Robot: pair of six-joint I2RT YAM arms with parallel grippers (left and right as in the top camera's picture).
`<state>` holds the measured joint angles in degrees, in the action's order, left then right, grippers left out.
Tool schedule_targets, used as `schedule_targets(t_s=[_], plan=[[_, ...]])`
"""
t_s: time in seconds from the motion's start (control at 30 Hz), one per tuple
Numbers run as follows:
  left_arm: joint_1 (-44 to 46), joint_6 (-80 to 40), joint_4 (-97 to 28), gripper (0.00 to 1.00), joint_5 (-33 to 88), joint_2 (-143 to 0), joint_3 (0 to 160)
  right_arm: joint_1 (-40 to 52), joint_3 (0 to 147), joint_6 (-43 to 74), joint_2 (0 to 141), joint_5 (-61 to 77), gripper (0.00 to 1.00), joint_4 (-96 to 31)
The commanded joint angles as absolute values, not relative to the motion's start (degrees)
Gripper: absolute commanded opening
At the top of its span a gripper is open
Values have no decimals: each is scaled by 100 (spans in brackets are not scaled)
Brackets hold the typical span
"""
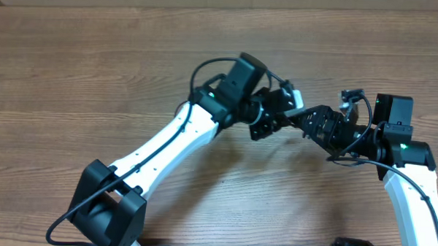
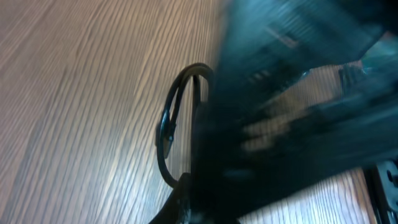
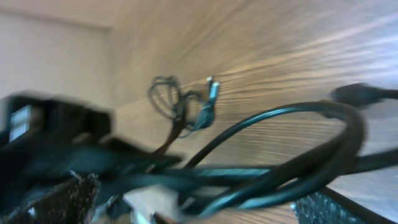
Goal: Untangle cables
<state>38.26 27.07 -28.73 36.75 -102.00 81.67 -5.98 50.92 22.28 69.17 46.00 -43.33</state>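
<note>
right wrist: cables (image 3: 177,106), silvery tip (image 3: 212,89) | overhead: likely hidden under arms (image 1: 182,133)

Overhead, the light is soft and even, and the wooden table (image 1: 97,53) is sharp with no glare; faint diffuse shadows lie under the left gripper (image 1: 274,117) and the arms. The left wrist view is badly motion-blurred: a dark smear fills its right side, and only a cable loop (image 2: 177,124) reads. Between the right gripper's (image 3: 199,199) fingers the cables (image 3: 286,155) streak, the table grain ahead smears, and its far part looks washed out.
</note>
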Motion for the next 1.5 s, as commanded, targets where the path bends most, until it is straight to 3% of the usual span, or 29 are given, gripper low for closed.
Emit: schedule_targets(t_s=[0.0, 0.33, 0.47, 0.67, 0.83, 1.47], plan=[[3848, 2023, -2515, 4, 3559, -10112, 8202, -609, 5100, 2790, 6849, 3435, 100, -4462], [3640, 1601, -2543, 4, 3564, -10112, 8202, -609, 5100, 2832, 6849, 3227, 100, -4560], [3640, 1522, -2543, 4, 4202, -10112, 8202, -609, 5100, 2836, 6849, 3006, 100, -4576], [3623, 934, -2576, 4, 2978, -10112, 8202, -607, 5100, 2314, 6849, 3966, 100, -4532], [3704, 805, -2591, 4, 3015, -10112, 8202, -609, 5100, 2268, 6849, 4038, 100, -4377], [3778, 897, -2515, 4, 4569, -10112, 8202, -609, 5098, 2550, 6851, 2676, 100, -4324]])
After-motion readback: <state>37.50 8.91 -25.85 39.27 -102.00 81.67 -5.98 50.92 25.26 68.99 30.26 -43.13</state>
